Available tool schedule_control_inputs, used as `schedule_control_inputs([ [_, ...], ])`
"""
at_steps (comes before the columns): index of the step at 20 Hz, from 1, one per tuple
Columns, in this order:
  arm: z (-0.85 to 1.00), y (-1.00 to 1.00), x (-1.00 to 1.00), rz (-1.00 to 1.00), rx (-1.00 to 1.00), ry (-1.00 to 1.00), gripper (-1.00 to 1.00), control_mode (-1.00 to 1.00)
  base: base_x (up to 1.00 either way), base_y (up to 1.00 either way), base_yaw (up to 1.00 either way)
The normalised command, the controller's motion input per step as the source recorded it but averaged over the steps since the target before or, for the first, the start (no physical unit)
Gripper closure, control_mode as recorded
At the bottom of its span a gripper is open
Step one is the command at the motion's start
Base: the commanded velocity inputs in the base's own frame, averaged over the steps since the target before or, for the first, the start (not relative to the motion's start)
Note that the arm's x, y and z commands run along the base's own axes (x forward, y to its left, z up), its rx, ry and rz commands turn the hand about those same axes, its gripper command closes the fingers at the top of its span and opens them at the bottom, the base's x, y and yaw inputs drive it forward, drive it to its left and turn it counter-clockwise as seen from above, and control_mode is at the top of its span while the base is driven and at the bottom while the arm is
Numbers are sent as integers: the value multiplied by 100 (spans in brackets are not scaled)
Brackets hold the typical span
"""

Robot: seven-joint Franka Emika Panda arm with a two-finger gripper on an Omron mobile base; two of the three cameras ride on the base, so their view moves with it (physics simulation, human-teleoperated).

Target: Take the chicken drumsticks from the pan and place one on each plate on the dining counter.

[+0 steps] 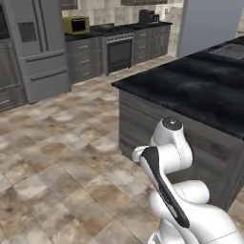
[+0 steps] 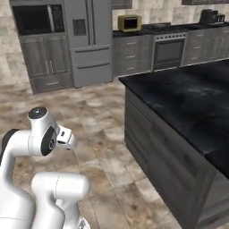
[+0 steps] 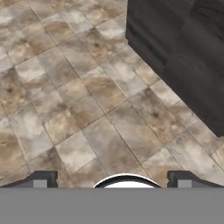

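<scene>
The dining counter [image 1: 200,86] is a long black marble slab with faint white veins on a dark wood base; it runs along the right side [image 2: 188,98]. In the hand view my gripper [image 3: 112,181] points down at the tiled floor beside the counter's wood side [image 3: 183,52]. Its fingertips [image 3: 41,179] stand far apart, so it is open and holds nothing. The chicken drumsticks, the pan and the two plates are out of view.
Brown stone tiles [image 1: 57,157] spread to the left of the counter. Along the back wall stand a steel fridge [image 1: 38,47], grey cabinets, a stove with oven [image 1: 116,47] and a yellow appliance [image 1: 76,24]. A sink [image 1: 231,50] is set into the counter's far end.
</scene>
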Motion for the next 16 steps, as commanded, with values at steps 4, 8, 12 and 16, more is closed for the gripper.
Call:
schedule_control_inputs([
  [4, 0, 0, 0, 0, 0, 0, -100, 100, 100, 61, -7],
  [8, 0, 0, 0, 0, 0, 0, -100, 100, 100, 65, -8],
  [12, 0, 0, 0, 0, 0, 0, -100, 100, 100, 64, -10],
  [16, 0, 0, 0, 0, 0, 0, -100, 100, 100, 60, -15],
])
